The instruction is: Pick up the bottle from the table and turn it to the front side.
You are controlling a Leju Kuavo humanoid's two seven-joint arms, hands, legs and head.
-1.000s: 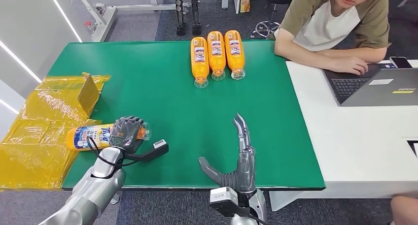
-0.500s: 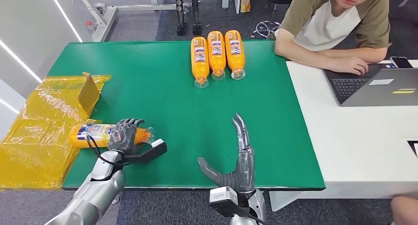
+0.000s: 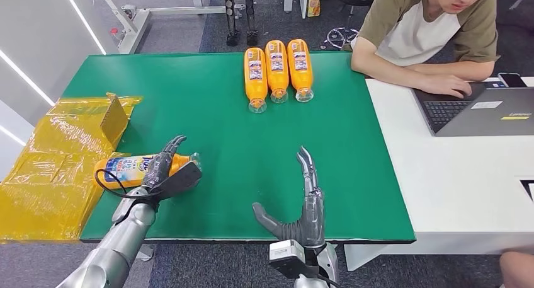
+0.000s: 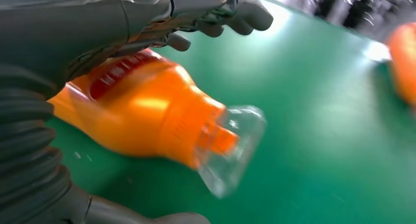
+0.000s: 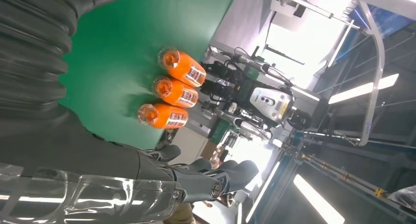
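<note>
Lying under the left hand's [image 3: 165, 169] spread fingers [image 4: 245, 15], the bottle [image 4: 147, 113] shows its clear cap close-up.

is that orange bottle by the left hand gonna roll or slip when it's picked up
Likely to roll: the orange bottle lies on its side on the smooth green table, with a rounded body. Possibly slippery: its plastic looks glossy in the left wrist view. The left hand has its fingers spread over it, so it may shift if nudged.

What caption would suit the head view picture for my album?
Robot's left hand rests on an orange bottle lying on the green table; its right hand is open, three bottles lined up beyond.
</note>
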